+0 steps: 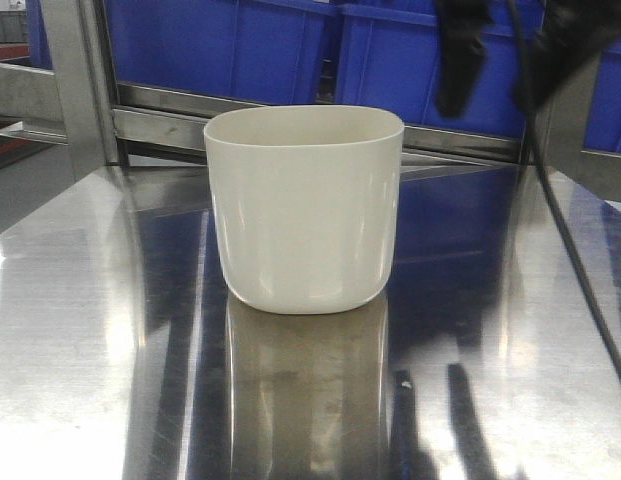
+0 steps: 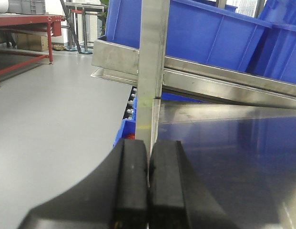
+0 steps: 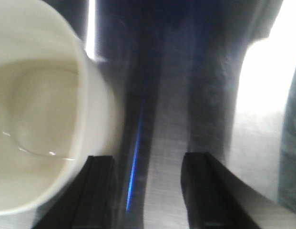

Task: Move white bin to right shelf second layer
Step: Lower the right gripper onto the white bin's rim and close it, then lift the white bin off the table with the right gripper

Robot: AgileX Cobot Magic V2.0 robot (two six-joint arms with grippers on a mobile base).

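Observation:
The white bin [image 1: 305, 205] stands upright on the mirror-like steel tabletop [image 1: 80, 330], mouth up and nothing in it. My right gripper [image 3: 150, 188] hovers above the table just right of the bin [image 3: 38, 109]. It is open, its left finger beside the bin's rim, with only bare steel between the fingers. In the front view one of its dark fingers [image 1: 458, 70] hangs blurred above and right of the bin. My left gripper [image 2: 148, 183] is shut on nothing, low at the table's left side, facing a steel upright [image 2: 152, 71]. The right shelf second layer is out of view.
Large blue crates [image 1: 230, 45] sit on a sloping steel rack [image 1: 170, 125] behind the table. A black cable [image 1: 575, 270] runs down the right side. Left of the table lies grey floor [image 2: 52, 109], with a red-framed bench [image 2: 24, 21] far off.

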